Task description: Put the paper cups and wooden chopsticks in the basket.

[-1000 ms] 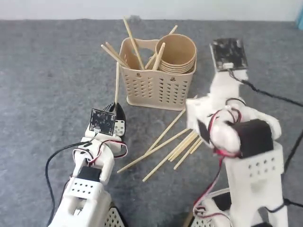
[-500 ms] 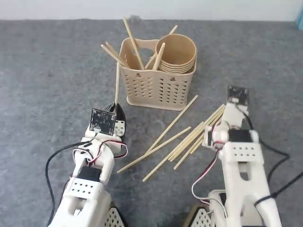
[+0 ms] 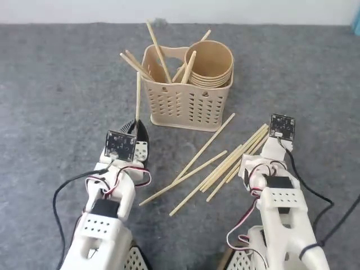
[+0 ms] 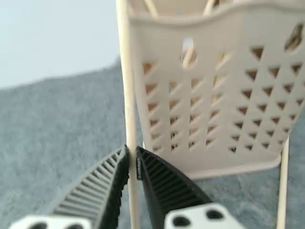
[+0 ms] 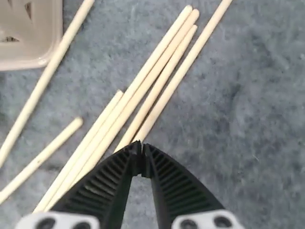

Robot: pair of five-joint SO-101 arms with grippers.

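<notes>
Left gripper (image 4: 132, 157) is clamped on one wooden chopstick (image 4: 125, 71). The stick stands nearly upright, its long axis running up the outside of the basket (image 4: 214, 95), just beside its wall. The rim lies above and beyond the jaws, so I judge the stick must rise and go inward. The paper cups (image 3: 209, 63) sit stacked in the basket. Right gripper (image 5: 141, 150), jaws together, hangs low by the middle of the loose chopsticks (image 5: 157, 90), which slant away to the right of the basket.

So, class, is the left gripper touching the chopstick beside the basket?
Touching. The left wrist view shows the left gripper shut on the chopstick, with both fingertips pressed against it and no gap on either side.
</notes>
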